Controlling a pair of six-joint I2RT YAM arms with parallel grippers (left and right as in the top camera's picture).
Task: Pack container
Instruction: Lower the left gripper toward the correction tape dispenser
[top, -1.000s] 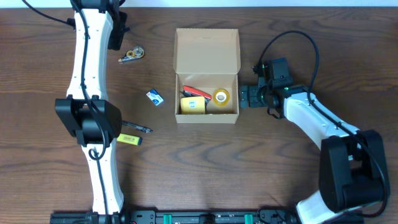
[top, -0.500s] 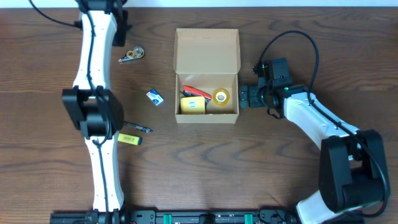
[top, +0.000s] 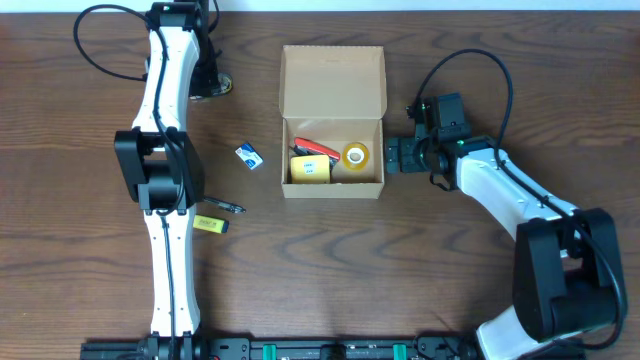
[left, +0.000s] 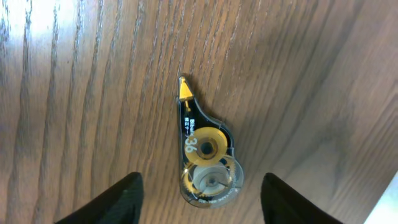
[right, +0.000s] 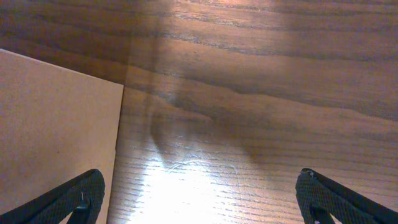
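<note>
The container, a tan cardboard box, stands open with its flap lid laid back. Inside lie a yellow pack, a red pen and a tape roll. My left gripper is at the table's far left, right over a clear correction-tape dispenser. It is open, and the dispenser's round end lies between its fingertips, untouched. My right gripper is open just outside the container's right wall, with nothing in it.
Left of the box lie a small blue-and-white pack, a dark pen and a yellow block, partly under my left arm. The table's back edge is close behind my left gripper.
My left arm has come down and moved a little right and toward the front and now covers the correction tape in the overhead view. Its jaws have opened. The right arm and the box have not moved.
</note>
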